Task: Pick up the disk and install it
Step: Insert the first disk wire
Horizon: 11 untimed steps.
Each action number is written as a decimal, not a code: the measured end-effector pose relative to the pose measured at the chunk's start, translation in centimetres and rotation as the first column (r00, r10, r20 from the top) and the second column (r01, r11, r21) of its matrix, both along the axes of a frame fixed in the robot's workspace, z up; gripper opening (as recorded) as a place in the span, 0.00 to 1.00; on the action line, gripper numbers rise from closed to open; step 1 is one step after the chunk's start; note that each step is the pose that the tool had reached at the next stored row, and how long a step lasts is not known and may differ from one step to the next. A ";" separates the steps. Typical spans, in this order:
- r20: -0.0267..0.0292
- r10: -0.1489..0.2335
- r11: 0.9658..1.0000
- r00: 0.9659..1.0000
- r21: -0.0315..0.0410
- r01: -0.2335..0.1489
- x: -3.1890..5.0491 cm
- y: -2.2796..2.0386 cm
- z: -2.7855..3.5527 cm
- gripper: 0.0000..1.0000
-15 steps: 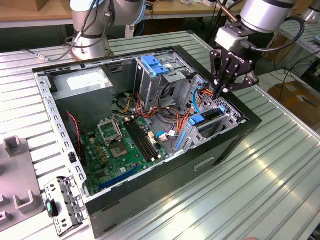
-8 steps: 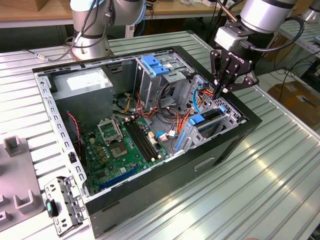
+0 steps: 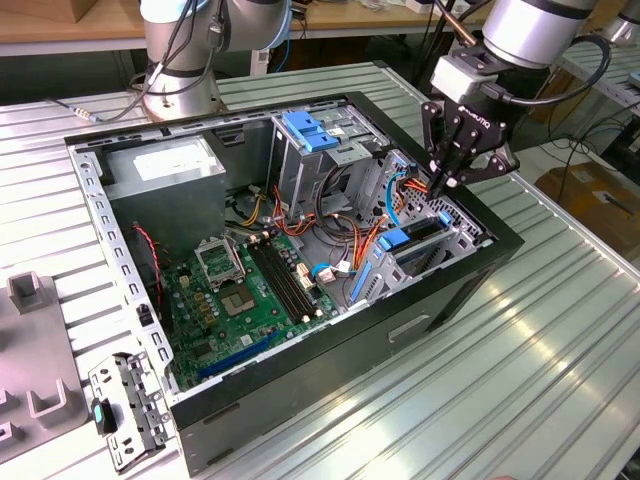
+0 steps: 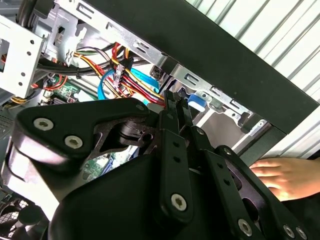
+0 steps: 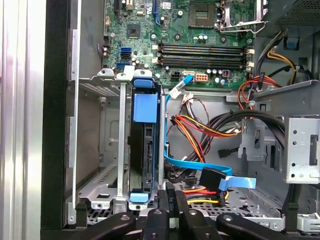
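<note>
Disk (image 5: pixel 146 150): dark drive in blue carrier, seated upright in metal drive bay (image 5: pixel 107 150) at the computer case (image 3: pixel 330 350) front edge. Gripper (image 3: pixel 447 183): jaws closed on a cable connector, poised directly above disk. Hand (image 4: pixel 280 177) beside case

Arms: we counted two, one arm (image 3: pixel 540 30) working, a second arm (image 3: pixel 185 40) behind.
Grippers: one gripper (image 3: pixel 447 183).
Disks: one disk (image 5: pixel 145 145).
Cases: one case (image 3: pixel 420 310).
Hands: one hand (image 4: pixel 280 177).
</note>
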<state>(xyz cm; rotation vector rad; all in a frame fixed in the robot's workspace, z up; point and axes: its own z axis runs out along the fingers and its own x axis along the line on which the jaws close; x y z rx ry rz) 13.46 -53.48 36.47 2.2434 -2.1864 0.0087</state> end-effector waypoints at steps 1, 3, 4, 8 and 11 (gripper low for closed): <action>0.000 -0.003 1.000 1.000 0.000 0.003 0.00 0.00 0.00 0.17; 0.000 -0.018 1.000 1.000 0.000 0.018 0.00 -0.01 -0.01 0.17; 0.000 -0.023 1.000 1.000 0.000 0.023 0.00 -0.01 -0.01 0.17; 0.000 -0.025 1.000 1.000 0.000 0.025 0.00 -0.01 -0.02 0.17; 0.000 -0.025 1.000 1.000 0.000 0.025 0.00 -0.13 -0.06 0.17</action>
